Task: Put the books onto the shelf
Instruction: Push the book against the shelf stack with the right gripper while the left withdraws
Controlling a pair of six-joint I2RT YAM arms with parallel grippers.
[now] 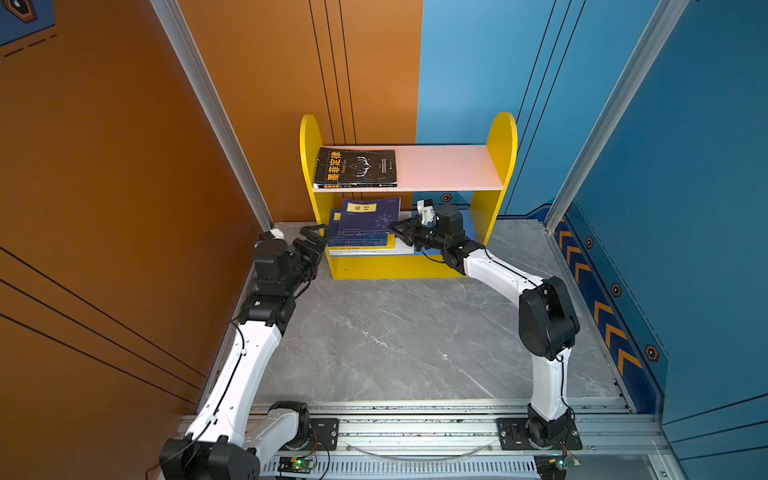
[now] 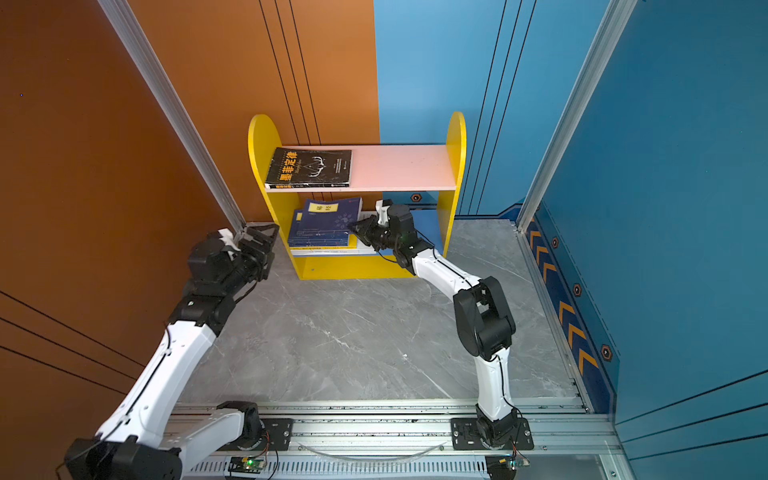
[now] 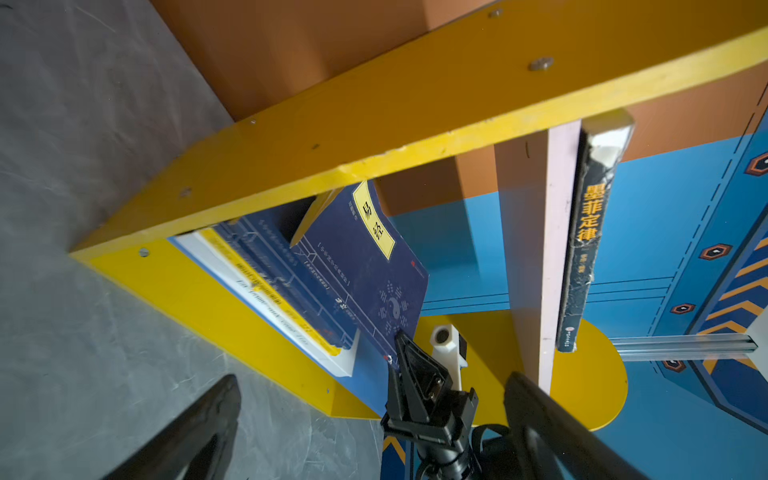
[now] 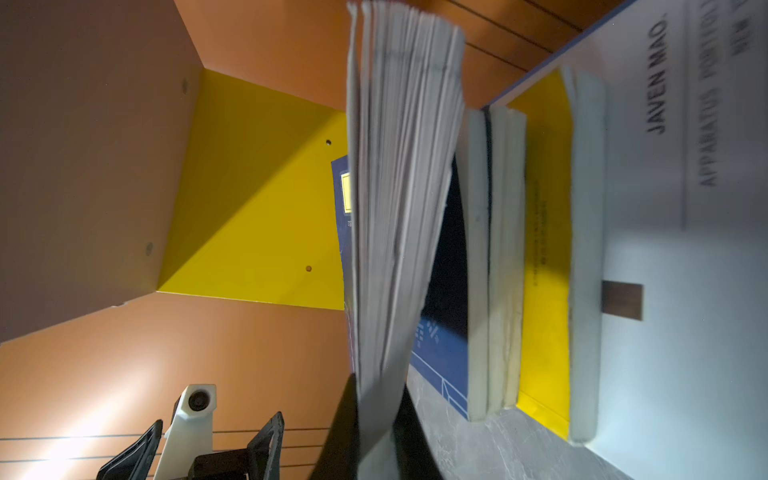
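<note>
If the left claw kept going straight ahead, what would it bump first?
Probably the tilted navy book pinched by the right gripper inside the shelf; the left gripper aims there, but depth is unclear.

Two high views from above the base rail [image 1: 415,428], plus one close view from each wrist.

Both top views look down and forward across the grey tabletop [image 1: 395,332] to the shelf [image 1: 309,137] at the far wall, and they share nearly the whole scene. The left wrist view, rolled sideways, looks from just outside the shelf's side panel, close on the tilted navy book [image 3: 365,266] and the right gripper [image 3: 400,337]. The right wrist view sits in the lower tier, very near that book's page edges, with the left gripper [image 4: 203,440] beyond.
</note>
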